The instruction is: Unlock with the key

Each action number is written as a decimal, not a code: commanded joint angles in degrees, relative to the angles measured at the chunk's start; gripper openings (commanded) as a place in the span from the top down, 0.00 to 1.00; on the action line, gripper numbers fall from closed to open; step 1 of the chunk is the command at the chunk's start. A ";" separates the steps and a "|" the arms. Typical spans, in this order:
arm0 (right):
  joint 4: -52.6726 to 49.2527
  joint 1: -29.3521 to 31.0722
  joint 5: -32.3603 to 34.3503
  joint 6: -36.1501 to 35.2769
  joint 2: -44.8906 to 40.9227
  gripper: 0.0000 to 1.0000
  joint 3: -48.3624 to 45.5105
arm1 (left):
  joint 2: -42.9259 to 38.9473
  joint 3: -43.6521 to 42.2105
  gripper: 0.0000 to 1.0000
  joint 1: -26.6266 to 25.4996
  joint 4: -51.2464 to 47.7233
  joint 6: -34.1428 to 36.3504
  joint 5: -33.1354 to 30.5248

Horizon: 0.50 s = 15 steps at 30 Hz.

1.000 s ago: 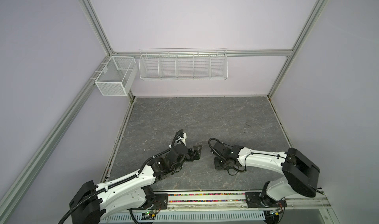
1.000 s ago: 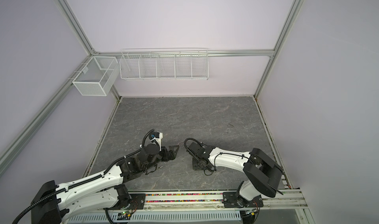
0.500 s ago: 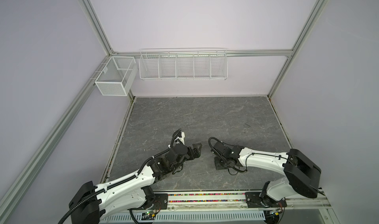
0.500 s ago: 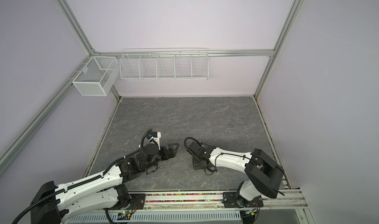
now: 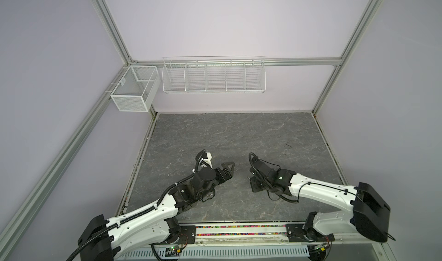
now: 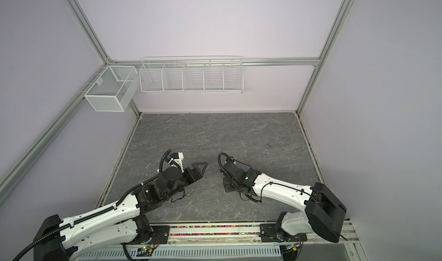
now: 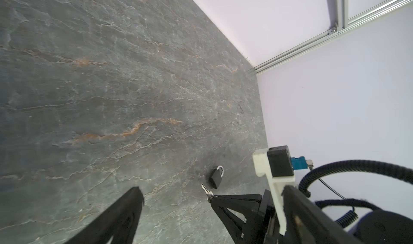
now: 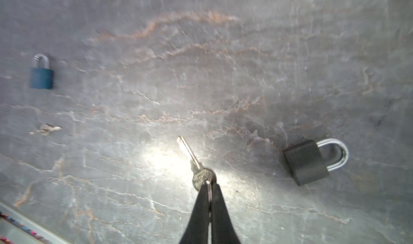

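Gripping key [image 8: 194,163], right jaws near black padlock [image 8: 306,164]; left jaws agape; blue padlock [image 8: 42,77] apart.

Left arm [image 5: 148,214] stretched low toward middle — left gripper [image 5: 227,170] spread wide. Right arm [image 5: 323,193] low, reaching inward — right gripper [image 8: 209,183] pinched tight.

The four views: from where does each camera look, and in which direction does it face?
Top views: high on the robot's side, looking down toward the back wall; left arm and right arm show nearly whole.
Left wrist: low over the table, facing the right wall; both of the open left jaws show.
Right wrist: above the table, looking down; the shut right jaws hold the key.
Shared: both wrist views show the key and the black padlock.
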 commanded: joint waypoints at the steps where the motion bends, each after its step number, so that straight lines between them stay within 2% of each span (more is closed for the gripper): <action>1: 4.57 -0.30 2.43 -3.97 -3.51 0.93 1.84 | 1.95 3.25 0.05 -0.09 6.78 -3.26 0.69; 4: 6.06 -0.32 3.13 -4.89 -5.89 0.93 2.23 | 5.38 6.65 0.10 -0.09 7.00 -2.30 1.81; 6: 7.27 -0.29 2.97 -5.63 -7.54 0.94 2.14 | 7.82 8.06 0.24 -0.09 9.33 -1.55 3.03; 8: 7.83 -0.30 3.10 -5.82 -8.95 0.94 2.07 | 10.43 9.14 0.33 -0.03 11.81 -0.83 4.55; 13: 9.18 -0.30 2.96 -6.04 -12.55 0.93 1.52 | 15.44 11.65 0.35 0.14 12.89 -0.75 6.59; 15: 9.13 -0.29 3.19 -5.91 -13.88 0.93 1.38 | 16.40 12.33 0.41 0.24 12.85 -0.07 6.75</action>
